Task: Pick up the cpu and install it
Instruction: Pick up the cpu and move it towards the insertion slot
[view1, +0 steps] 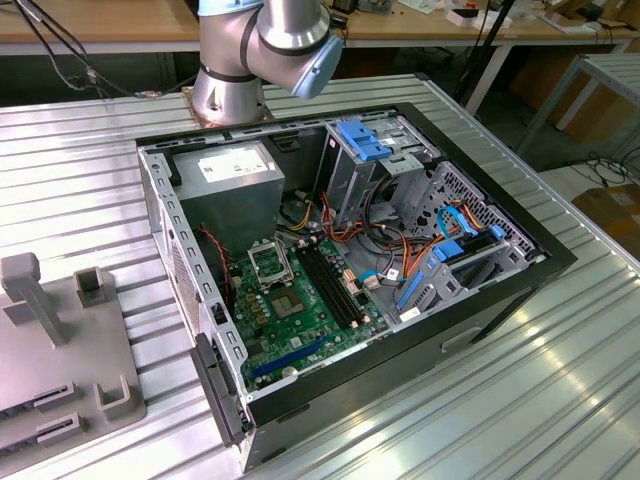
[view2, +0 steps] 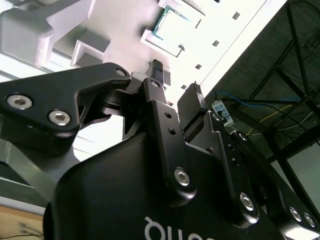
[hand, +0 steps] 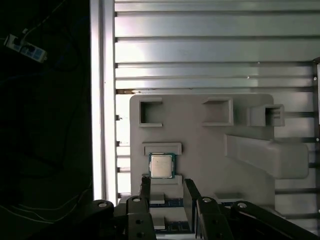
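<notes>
- Hand is apart and empty, with nothing between the fingers.
- The cpu lies flat in a recess of the grey holder on the ribbed metal desk. It sits just ahead of the fingertips and looks clear of them.
- In the exterior view the holder is at about 8 o'clock from the open case. The socket is inside the case, at 9 o'clock of the memory slots.
- Risk: raised ledges hug the cpu. If the fingers are off-centre they land on plastic rather than the chip edges, and the chip tips or pops out.
- Risk: a thin flat part gives little to grip, so a skewed pinch could let it slip on the way to the case.
- Risk: the red and black wires run close to the socket and could snag the hand there.
- Risk: a wrong rotation at the socket would probably damage the contacts.
- Hard to make out: how high the fingertips are above the cpu.
- Too small to read: the cpu's orientation mark.
- Can't tell whether the socket's latch is open or shut.
- The holder is cut off by the frame edge in the exterior view.
</notes>
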